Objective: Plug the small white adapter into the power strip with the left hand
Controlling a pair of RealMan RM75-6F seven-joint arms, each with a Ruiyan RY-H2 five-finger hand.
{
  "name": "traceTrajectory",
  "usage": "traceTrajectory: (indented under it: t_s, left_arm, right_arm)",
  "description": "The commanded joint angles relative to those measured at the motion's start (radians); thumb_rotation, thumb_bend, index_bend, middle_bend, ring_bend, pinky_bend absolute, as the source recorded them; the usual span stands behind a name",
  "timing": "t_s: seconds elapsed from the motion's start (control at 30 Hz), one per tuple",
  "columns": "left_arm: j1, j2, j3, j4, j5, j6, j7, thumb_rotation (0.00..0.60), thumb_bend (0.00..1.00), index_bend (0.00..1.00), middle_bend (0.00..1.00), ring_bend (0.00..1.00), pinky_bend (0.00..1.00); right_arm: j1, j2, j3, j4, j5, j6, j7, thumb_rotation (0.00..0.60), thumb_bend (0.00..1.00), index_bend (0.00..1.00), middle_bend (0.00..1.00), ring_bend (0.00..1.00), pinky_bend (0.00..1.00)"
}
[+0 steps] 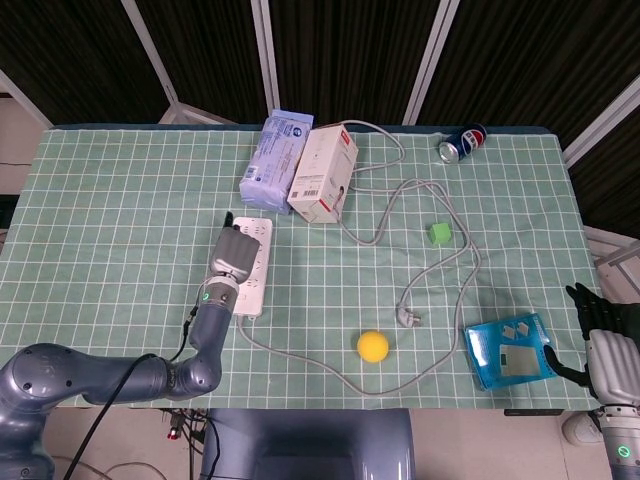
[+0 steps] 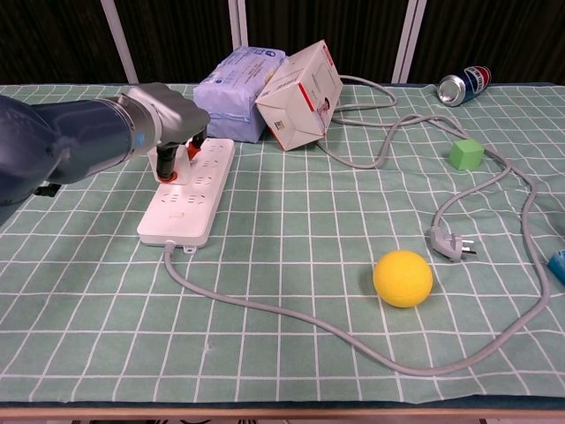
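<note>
The white power strip (image 2: 182, 205) lies flat on the green checked cloth at the left, also seen from above (image 1: 257, 262). My left hand (image 2: 174, 132) hangs over the strip's far half, and its fingers pinch the small white adapter (image 2: 180, 154) right down at the strip's top face. From above, the left hand (image 1: 233, 257) covers that part of the strip and hides the adapter. I cannot tell how deep the adapter sits in a socket. My right hand (image 1: 603, 338) hangs well above the table at the right edge with its fingers spread, holding nothing.
Behind the strip stand a blue tissue pack (image 2: 237, 81) and a tilted white carton (image 2: 301, 84). A grey cable (image 2: 291, 316) runs from the strip past a yellow ball (image 2: 403, 277) to a loose plug (image 2: 449, 243). A green cube (image 2: 465, 154), a cola can (image 2: 463, 84) and a blue packet (image 1: 510, 351) lie to the right.
</note>
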Motion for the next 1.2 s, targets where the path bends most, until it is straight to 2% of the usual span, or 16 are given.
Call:
traceTrajectory:
  t_s: [0.03, 0.27, 0.33, 0.43, 0.57, 0.8, 0.93, 1.2]
  left_arm:
    - [0.000, -0.002, 0.000, 0.002, 0.003, 0.000, 0.000, 0.600, 0.81, 0.74, 0.80, 0.26, 0.08]
    - [0.003, -0.002, 0.003, 0.004, 0.015, 0.000, -0.002, 0.600, 0.79, 0.72, 0.78, 0.27, 0.08]
    - [0.003, 0.001, 0.002, 0.000, 0.015, -0.002, -0.001, 0.600, 0.75, 0.66, 0.75, 0.27, 0.07]
    - [0.002, 0.015, 0.002, -0.013, 0.005, -0.004, 0.009, 0.600, 0.67, 0.53, 0.66, 0.25, 0.05]
    - [-0.004, 0.031, 0.002, -0.032, -0.026, -0.004, 0.034, 0.600, 0.60, 0.45, 0.58, 0.22, 0.04]
    - [-0.015, 0.041, 0.000, -0.052, -0.066, 0.000, 0.062, 0.600, 0.53, 0.29, 0.45, 0.17, 0.01]
    - [-0.023, 0.045, -0.002, -0.059, -0.086, 0.006, 0.076, 0.600, 0.50, 0.26, 0.39, 0.15, 0.00]
    - [-0.027, 0.066, -0.007, -0.076, -0.099, 0.012, 0.077, 0.600, 0.37, 0.16, 0.30, 0.11, 0.00]
  right_arm:
    - [0.000, -0.001, 0.000, 0.001, -0.001, 0.001, 0.001, 0.600, 0.40, 0.00, 0.00, 0.00, 0.04]
    - [-0.002, -0.001, 0.000, 0.002, -0.002, 0.004, 0.004, 0.600, 0.40, 0.00, 0.00, 0.00, 0.04]
    - [-0.002, -0.001, 0.000, 0.002, -0.002, 0.005, 0.003, 0.600, 0.40, 0.00, 0.00, 0.00, 0.04]
    - [-0.002, -0.001, 0.001, 0.001, -0.001, 0.006, 0.001, 0.600, 0.40, 0.00, 0.00, 0.00, 0.04]
    - [-0.003, -0.002, 0.001, 0.002, -0.002, 0.008, 0.001, 0.600, 0.40, 0.00, 0.00, 0.00, 0.04]
    - [-0.004, -0.003, 0.002, 0.001, -0.002, 0.011, -0.001, 0.600, 0.40, 0.00, 0.00, 0.00, 0.04]
    - [-0.004, -0.003, 0.003, 0.000, -0.001, 0.011, -0.001, 0.600, 0.40, 0.00, 0.00, 0.00, 0.04]
    - [-0.005, -0.002, 0.002, -0.002, -0.002, 0.012, -0.002, 0.600, 0.40, 0.00, 0.00, 0.00, 0.04]
